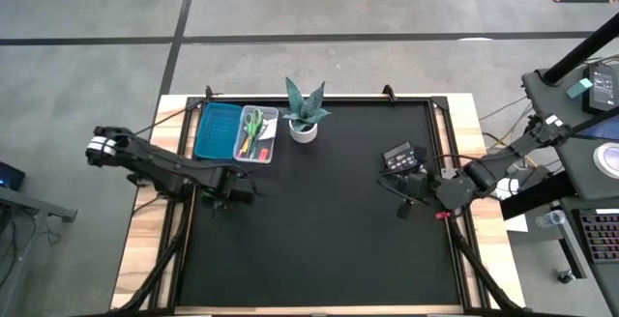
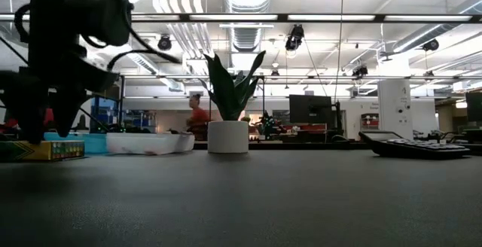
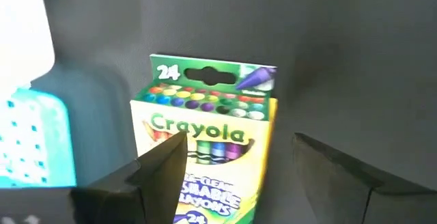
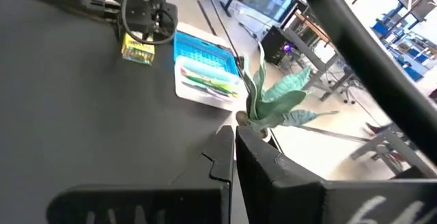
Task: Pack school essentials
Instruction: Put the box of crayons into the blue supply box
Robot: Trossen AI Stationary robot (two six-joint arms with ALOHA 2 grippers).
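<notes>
Hovering over the crayon box (image 3: 205,149) with the left tool (image 3: 235,176), fingers spread wide and straddling the box, not clamping it. Box lying flat on the black counter (image 1: 329,220), just beside the teal basket (image 1: 218,130) and near the clear tray (image 1: 259,135), still outside both. Judging this as mid-pick on the crayons: fingers in place, closing not yet done.

Sitting in the clear tray already: green-handled scissors (image 1: 254,124) plus a few thin pens, too small to sort by colour. Reading that as most of the small stationery packed. Not spotting the eraser or white packet clearly anywhere; cannot tell whether in the tray.

Parking the right tool (image 4: 233,157) at the counter's right side, fingers pressed shut on nothing, next to a calculator (image 1: 400,154). Potted plant (image 1: 305,114) standing upright to the right of the tray, not part of the job.

Remaining, by estimate: gripping the crayon box, lifting, dropping into the tray.
</notes>
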